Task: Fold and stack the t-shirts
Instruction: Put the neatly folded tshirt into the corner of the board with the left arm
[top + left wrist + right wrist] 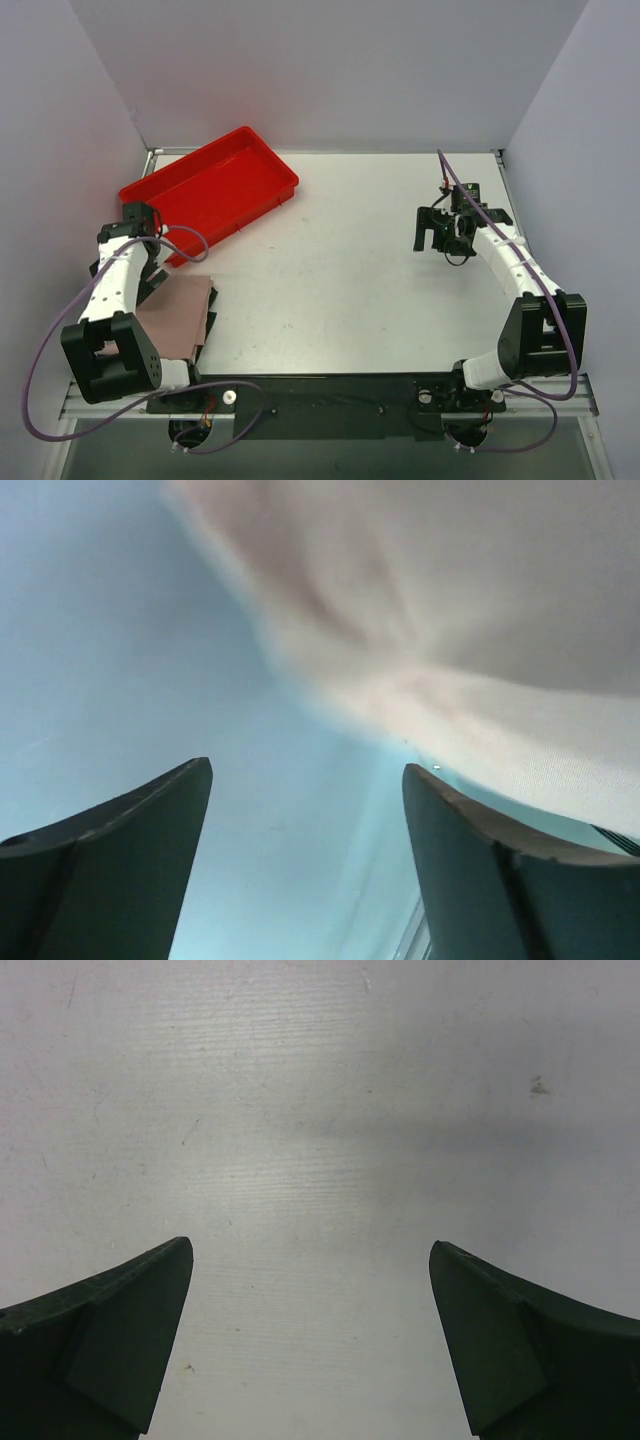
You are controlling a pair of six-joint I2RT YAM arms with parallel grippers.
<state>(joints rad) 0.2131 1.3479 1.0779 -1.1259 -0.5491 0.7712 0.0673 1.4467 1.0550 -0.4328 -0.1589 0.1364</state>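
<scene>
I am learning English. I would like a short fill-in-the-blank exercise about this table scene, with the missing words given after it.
1. The tray at the far left of the table is ____ in colour.
2. The folded pink shirt lies beside the base of the ____ arm.
3. The right end effector is not shut but ____, and only bare table shows between its fingers.

Missing words: red; left; open.
</scene>
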